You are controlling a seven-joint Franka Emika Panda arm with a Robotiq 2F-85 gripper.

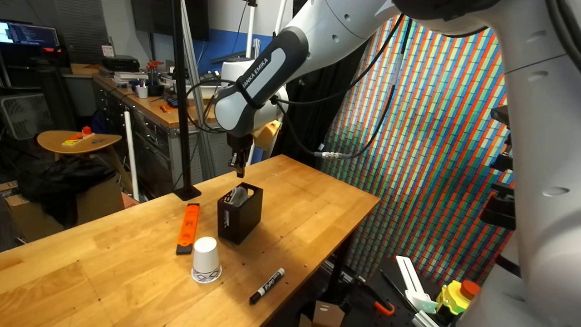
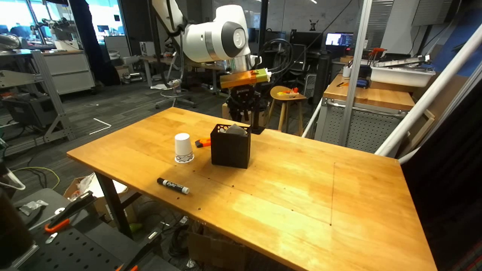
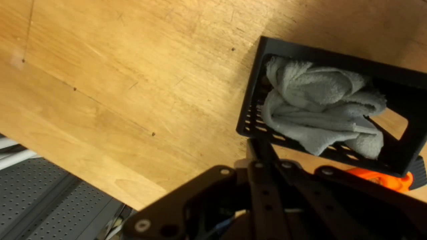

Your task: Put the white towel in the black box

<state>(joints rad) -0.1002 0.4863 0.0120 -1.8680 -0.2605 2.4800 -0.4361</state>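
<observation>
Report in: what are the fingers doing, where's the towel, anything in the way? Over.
Fingers closed together, holding nothing. Towel bunched inside box. Cup nearby, apart from box, probably not in the way.

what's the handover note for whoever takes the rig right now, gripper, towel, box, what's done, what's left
Gripper: shut, nothing seen in its grasp, hanging near the box.
Towel: bunched up inside the box, out of the gripper.
Box: standing on the table, open side up.
Done: the towel is in the box.
Left: probably nothing but backing the gripper away; I'd go gently, as it hangs close to the box.
</observation>
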